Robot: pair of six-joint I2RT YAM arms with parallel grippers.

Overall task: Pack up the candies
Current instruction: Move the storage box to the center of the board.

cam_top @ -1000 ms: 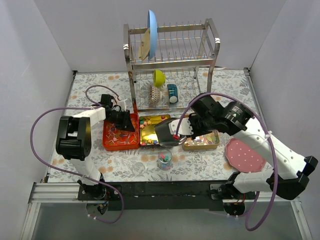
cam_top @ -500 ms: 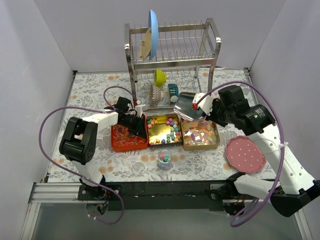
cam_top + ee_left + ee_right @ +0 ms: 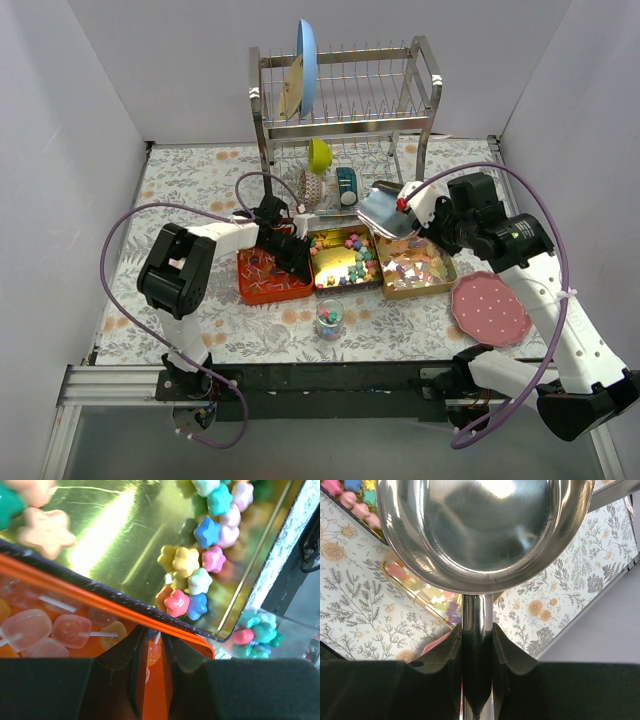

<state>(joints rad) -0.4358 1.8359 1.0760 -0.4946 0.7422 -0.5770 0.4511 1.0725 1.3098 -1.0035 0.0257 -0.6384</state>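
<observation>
The left pincer (image 3: 297, 258) is reaching low over the table (image 3: 190, 190) and pressing against the right wall of the orange tray (image 3: 262, 285) from inside. In the left wrist view its jaws are standing nearly closed, with the thin orange wall in front of their tips. Pale lollipops (image 3: 70, 630) are lying inside that tray.

The candies (image 3: 347, 258), star-shaped and in mixed colours, are sitting mostly in the gold tin (image 3: 322, 272) just right of the orange tray, bunched toward its far right side. More of them are filling the glass (image 3: 329, 318) standing near the front of the tins.

The right pincer (image 3: 405, 208) is gripping the handle of a steel scoop (image 3: 383, 212), jaws closed narrowly on it, and is holding it above the far edge of the second gold tin (image 3: 440, 278). In the right wrist view the scoop's bowl is showing only reflections. A pink plate (image 3: 490, 310) is lying to the right, and a dish rack (image 3: 345, 120) is standing behind.
</observation>
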